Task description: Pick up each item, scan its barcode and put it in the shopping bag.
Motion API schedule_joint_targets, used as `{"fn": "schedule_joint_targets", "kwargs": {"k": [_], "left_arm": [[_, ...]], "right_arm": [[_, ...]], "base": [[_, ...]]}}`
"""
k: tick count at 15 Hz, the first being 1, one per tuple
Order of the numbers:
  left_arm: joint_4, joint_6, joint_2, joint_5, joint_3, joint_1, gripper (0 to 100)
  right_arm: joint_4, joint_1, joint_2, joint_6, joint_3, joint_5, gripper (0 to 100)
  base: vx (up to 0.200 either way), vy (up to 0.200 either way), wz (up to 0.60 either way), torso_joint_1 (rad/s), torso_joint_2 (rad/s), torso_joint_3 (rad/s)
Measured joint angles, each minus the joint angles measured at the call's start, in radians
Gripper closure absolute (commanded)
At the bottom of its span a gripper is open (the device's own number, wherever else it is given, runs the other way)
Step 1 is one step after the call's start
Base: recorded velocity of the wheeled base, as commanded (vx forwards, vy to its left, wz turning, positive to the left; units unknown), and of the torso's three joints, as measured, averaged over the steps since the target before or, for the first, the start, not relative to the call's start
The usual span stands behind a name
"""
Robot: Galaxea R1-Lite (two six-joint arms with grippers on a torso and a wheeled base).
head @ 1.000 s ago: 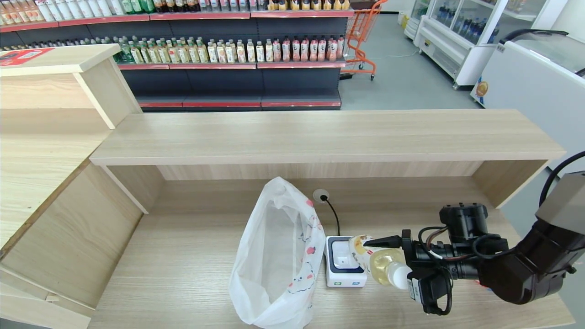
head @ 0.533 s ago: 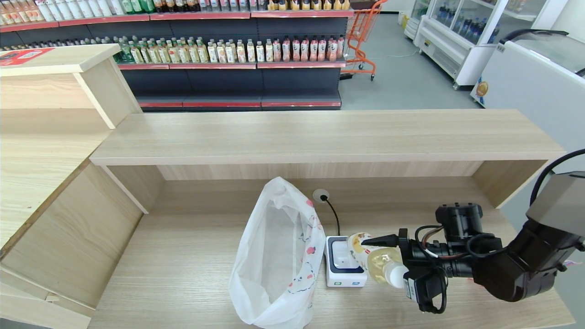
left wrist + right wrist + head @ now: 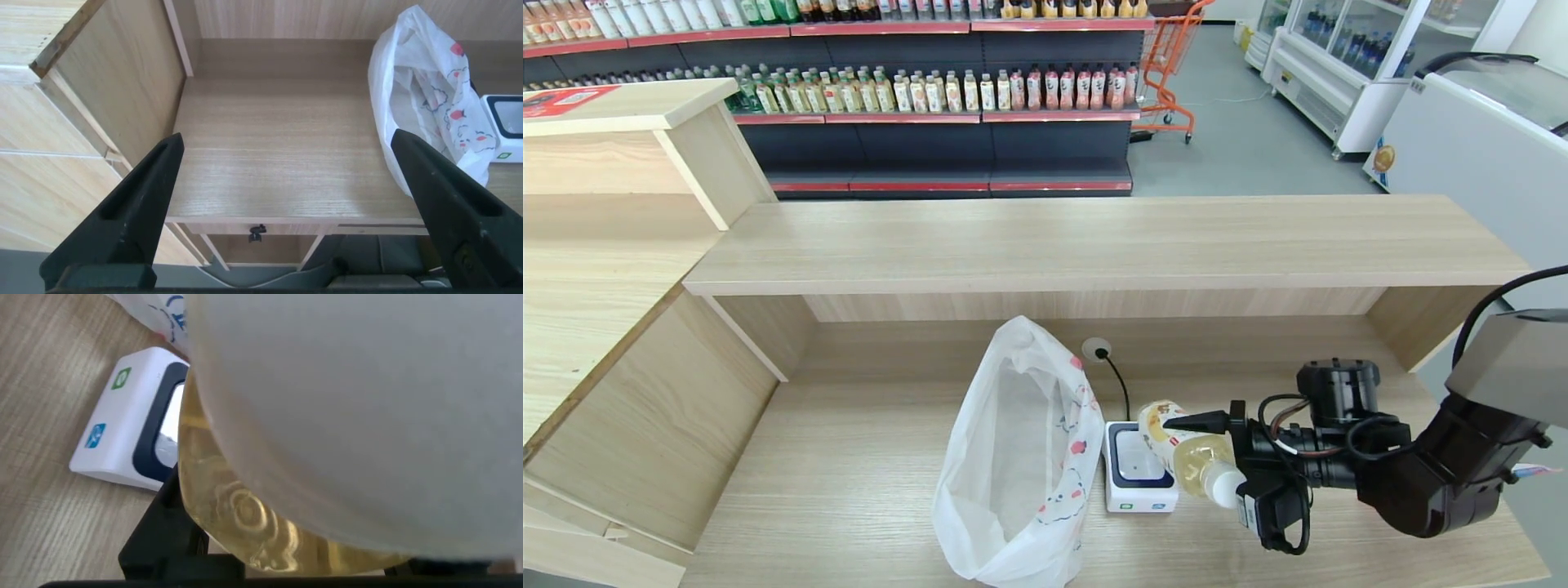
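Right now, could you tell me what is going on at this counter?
The right gripper holds a clear plastic bottle of yellow liquid on its side over the small white barcode scanner on the pale wooden counter, apparently to scan it. The white printed plastic shopping bag stands open beside the scanner. The left gripper hangs open, holding nothing.

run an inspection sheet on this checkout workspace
surface: wooden counter, bare wood around the things
job's things: white shopping bag standing open, left of the scanner; bottle of yellow liquid held on its side at the scanner's right edge
clutter: nothing seen
grippers: right gripper shut on the bottle; left gripper open, holding nothing
cables: black cable runs from the scanner to a hole in the counter
surroundings: drink shelves, orange cart, freezers
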Motion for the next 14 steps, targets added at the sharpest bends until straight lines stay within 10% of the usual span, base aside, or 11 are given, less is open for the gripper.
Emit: {"fn": "schedule_joint_targets", "kwargs": {"k": [14], "left_arm": [[0.000, 0.000, 0.000, 0.000, 0.000, 0.000, 0]], "right_arm": [[-0.049, 0.024, 0.083, 0.013, 0.009, 0.020, 100]], "base": [[0.000, 0.000, 0.00, 0.000, 0.00, 0.000]]}}
